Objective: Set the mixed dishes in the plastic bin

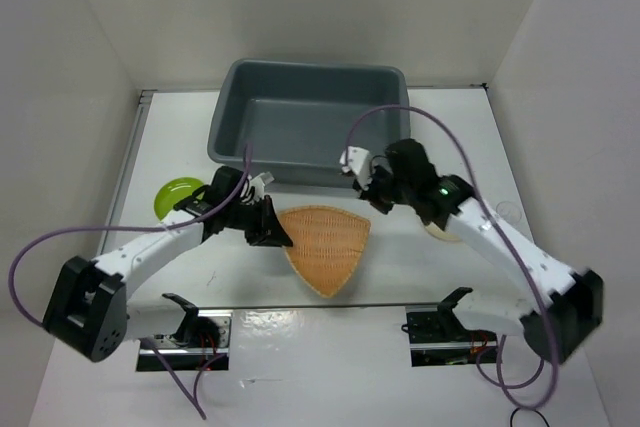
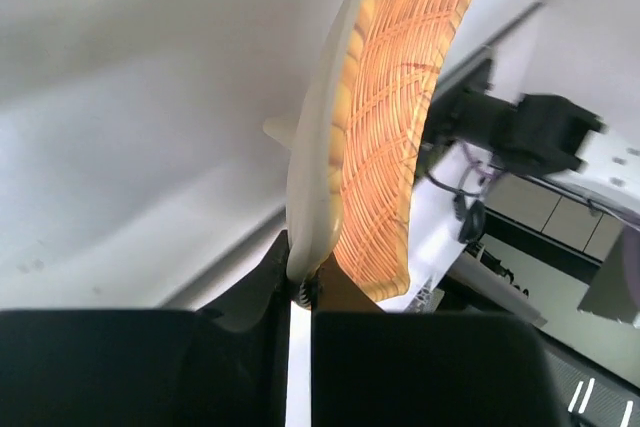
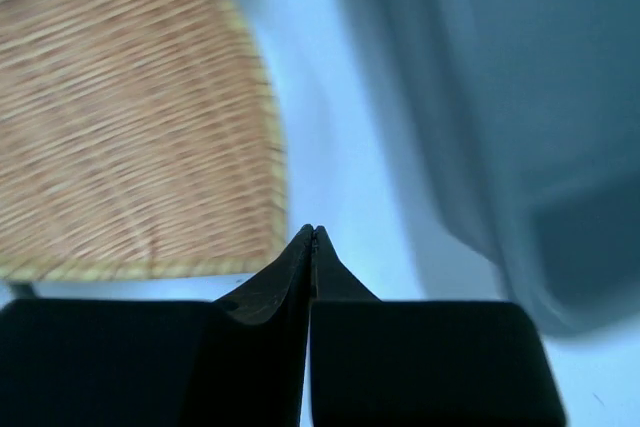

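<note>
Woven tan plate (image 2: 375, 117) pinched by left claw (image 2: 302, 292) – right claw (image 3: 313, 237) shut, empty – grey bin (image 1: 310, 122) just behind, green plate (image 1: 172, 194) leftward.

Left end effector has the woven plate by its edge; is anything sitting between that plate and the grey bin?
Nothing visible does. The tan woven rounded-triangle plate, pinched at its rim by the left end effector, lies just in front of the large dark grey plastic bin. Only bare table separates them; the right end effector hovers beside that gap, shut.

table: white top (image 1: 420, 277) under your tools, glossy strip along its near edge
walls: plain white panels (image 1: 330, 7) beyond and beside them
</note>
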You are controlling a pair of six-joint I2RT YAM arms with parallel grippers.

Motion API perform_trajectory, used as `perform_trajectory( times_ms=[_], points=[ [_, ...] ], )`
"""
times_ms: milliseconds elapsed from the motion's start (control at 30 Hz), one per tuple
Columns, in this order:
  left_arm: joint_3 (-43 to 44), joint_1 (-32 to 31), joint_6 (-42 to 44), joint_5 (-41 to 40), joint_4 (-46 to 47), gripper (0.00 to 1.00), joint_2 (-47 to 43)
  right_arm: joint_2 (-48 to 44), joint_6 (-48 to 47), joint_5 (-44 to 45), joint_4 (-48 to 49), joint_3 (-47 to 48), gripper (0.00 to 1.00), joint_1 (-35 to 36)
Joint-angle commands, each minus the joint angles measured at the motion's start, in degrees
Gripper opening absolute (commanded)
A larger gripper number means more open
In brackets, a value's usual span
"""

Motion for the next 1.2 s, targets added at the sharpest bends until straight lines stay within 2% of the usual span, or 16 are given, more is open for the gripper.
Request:
perform_trajectory(
  times_ms=[0,67,100,200,267,300,367,567,667,767,867,967,1167],
  points=[
    [5.9,-0.21,-1.94,4.07,-3.74,0.0,-6.06,-16.14,5.23,6.03,2.75,-3.63,0.0,-1.43],
    [10.29,-0.21,-2.55,4.69,-5.24,0.0,-7.47,-22.07,8.04,11.94,5.11,-6.45,0.0,-1.43],
    [12.22,-0.21,-2.56,5.21,-6.64,0.0,-8.25,-27.14,11.36,19.28,5.65,-7.16,0.0,-1.43],
    [21.35,-0.21,-3.96,6.35,-7.26,0.0,-7.65,-34.11,15.16,31.17,6.62,-11.29,0.02,-3.7],
    [27.68,1.72,-3.44,6.36,-7.96,0.0,-5.46,-40.53,15.18,34.63,7.15,-15.75,0.04,-4.24],
    [34.84,2.59,-2.57,6.36,-10.06,0.0,-1.88,-42.46,15.18,36.3,7.15,-17.35,0.05,-4.24],
    [41.83,5.31,0.41,7.05,-12.53,0.0,2.96,-46.78,15.18,41.04,7.76,-21.56,0.05,-4.76],
    [62.99,8.14,0.43,4.26,-14.98,0.0,22.12,-54.24,14.65,43.43,9.25,-26.76,0.11,-8.54],
    [70.56,9.54,0.43,2.15,-15.0,0.0,33.35,-55.4,14.65,45.27,9.87,-28.26,0.12,-8.54],
    [74.45,10.07,-0.27,0.74,-13.51,0.0,41.35,-55.93,14.13,44.67,9.87,-28.26,0.12,-8.54],
    [81.92,10.07,-0.27,0.2,-15.61,0.0,49.36,-55.93,13.59,42.91,9.26,-28.26,0.12,-8.54],
    [88.6,10.6,0.34,-3.39,-17.54,0.0,55.51,-55.93,13.59,42.91,9.26,-28.26,0.12,-8.54],
    [97.93,11.13,0.34,-3.93,-21.15,0.0,66.08,-55.93,13.59,42.91,9.26,-28.79,0.12,-9.07]
  ],
)
